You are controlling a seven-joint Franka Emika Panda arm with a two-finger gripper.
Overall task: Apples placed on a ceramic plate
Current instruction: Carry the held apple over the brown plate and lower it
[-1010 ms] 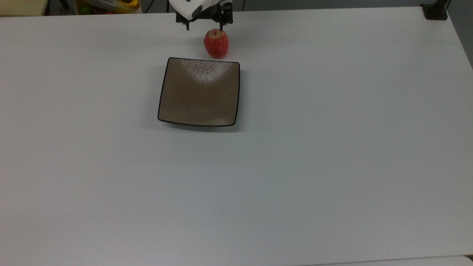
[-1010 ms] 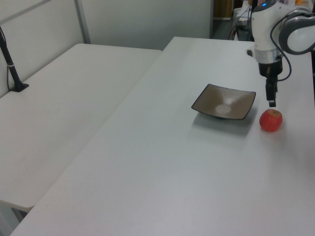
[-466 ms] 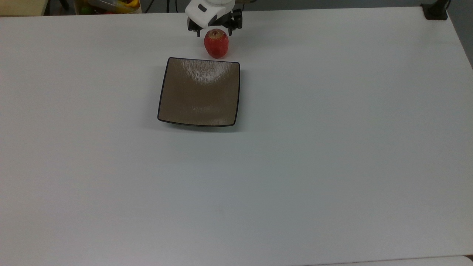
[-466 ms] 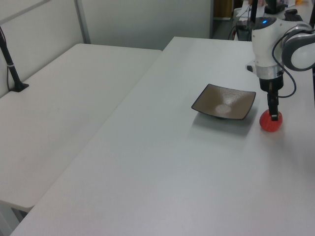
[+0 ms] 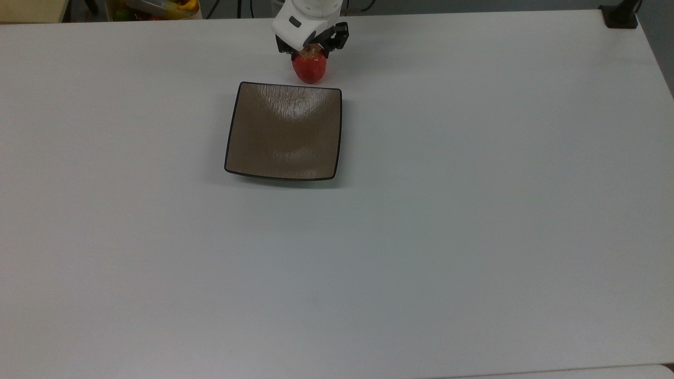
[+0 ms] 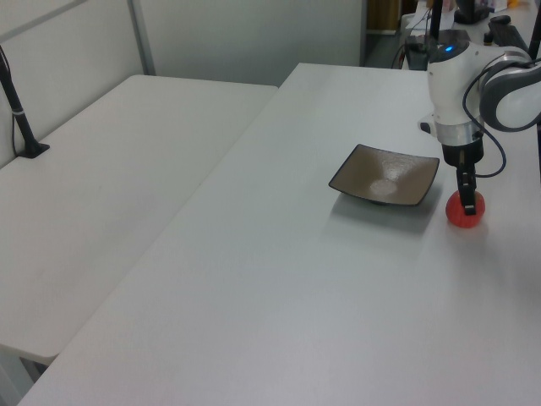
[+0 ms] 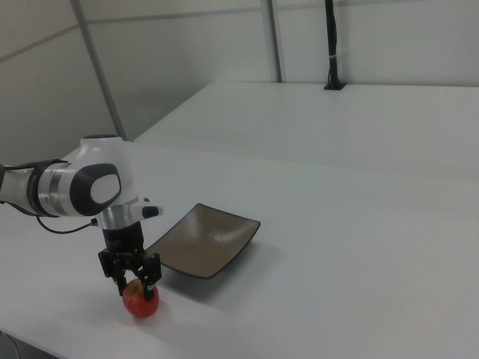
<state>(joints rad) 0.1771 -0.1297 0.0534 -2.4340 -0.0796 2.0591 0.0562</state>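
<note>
Top view: the apple [image 5: 310, 71] sits on the white bench [image 5: 474, 210], just beyond the empty ceramic plate [image 5: 284, 131]; my tool [image 5: 311, 48] covers its top.

Left view: tool [image 6: 466, 196] overlaps the apple [image 6: 466, 214].

Right view: fingers [image 7: 152, 271] straddle the apple [image 7: 141, 301]; whether they grip it, I cannot tell.

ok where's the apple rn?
On the table, just past the plate's far edge in the top view, near its right corner, with the gripper down over it.

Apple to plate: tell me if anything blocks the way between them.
Nothing visible does. The apple sits on the table just off one edge of the plate, with only bare table between them. The tool straddles the apple from above.
</note>
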